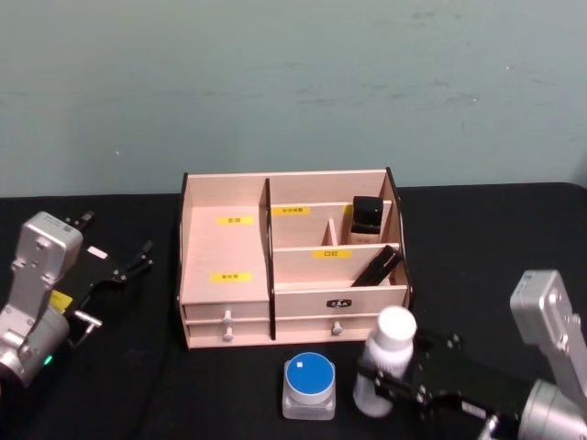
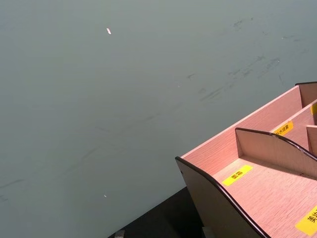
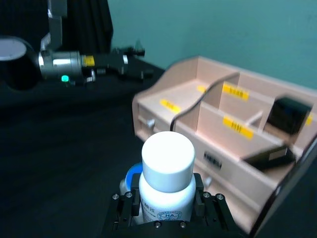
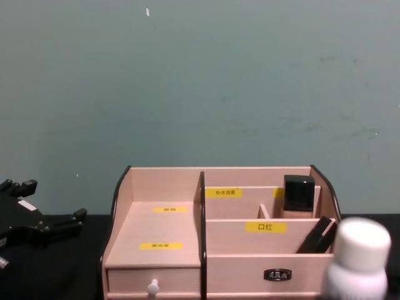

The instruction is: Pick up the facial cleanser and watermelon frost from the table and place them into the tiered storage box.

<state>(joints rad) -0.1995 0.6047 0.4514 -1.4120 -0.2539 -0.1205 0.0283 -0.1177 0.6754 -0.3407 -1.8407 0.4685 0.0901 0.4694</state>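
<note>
Gripping a white round-capped plastic bottle [image 3: 167,168] firmly in the right gripper [image 3: 166,206], beside a blue-lidded clear jar [image 1: 308,385], before the pale-wood tiered storage box [image 1: 225,247], with the left gripper [image 1: 117,236] parked apart, fingers spread.

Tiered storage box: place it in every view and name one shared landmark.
Head view: tiered storage box, centre.
Left wrist view: the box's left end, close up.
Right wrist view: box behind the white bottle.
Chest view: box low, centre.
Shared landmark: front yellow label in its left compartment.
</note>
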